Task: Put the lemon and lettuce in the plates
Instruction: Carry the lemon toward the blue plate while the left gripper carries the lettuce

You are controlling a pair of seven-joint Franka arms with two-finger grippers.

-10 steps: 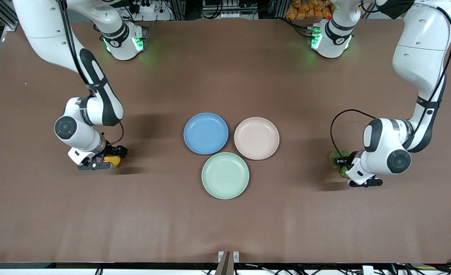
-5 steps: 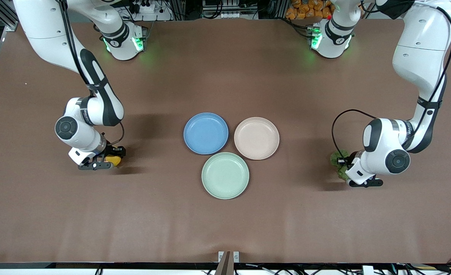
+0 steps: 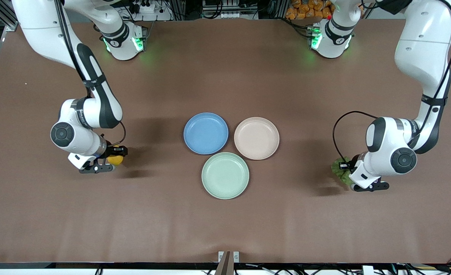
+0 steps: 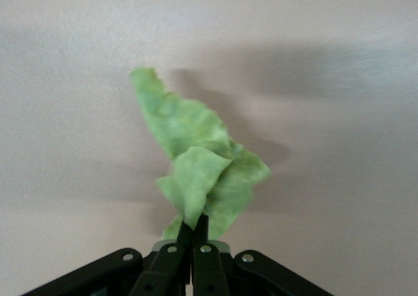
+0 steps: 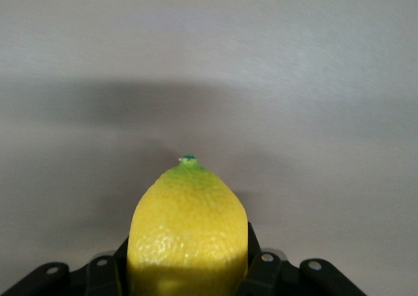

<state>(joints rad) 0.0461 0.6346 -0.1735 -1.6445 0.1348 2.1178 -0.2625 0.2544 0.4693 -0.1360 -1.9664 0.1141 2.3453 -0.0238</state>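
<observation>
Lemon (image 5: 187,234): oval, yellow, pebbled rind with a green-tinged tip and a tiny stem nub; clamped between the right gripper's (image 3: 109,162) black fingers (image 5: 260,270), which press its two sides. In the front view the lemon (image 3: 115,159) hangs over bare table toward the right arm's end, well apart from the plates. Against the frame of a second ago it sits at about the same spot in the view, and its shadow on the cloth now lies clear of it (lifted, by that sign).

Lettuce (image 4: 196,162): light green, crinkled, thin leaf with a narrow pointed tail, pinched at its base by the left gripper's (image 4: 194,234) fingers (image 4: 210,266), which are nearly closed on it. In the front view the lettuce (image 3: 340,170) shows as a dark green wad at the left gripper (image 3: 348,176), over bare table toward the left arm's end. It has shifted since the earlier frame, lower in the view and a little toward the table's end.

Plates: blue plate (image 3: 205,133) and beige-pink plate (image 3: 256,138), round, shallow, smooth matte plastic, side by side and nearly touching at mid-table. Neither holds anything; neither has moved.

Mint plate (image 3: 225,175): same shape, nearer the camera, tucked against both.

Table (image 3: 225,225): brown, matte cloth surface; broad open stretches lie between each gripper and the plates.
</observation>
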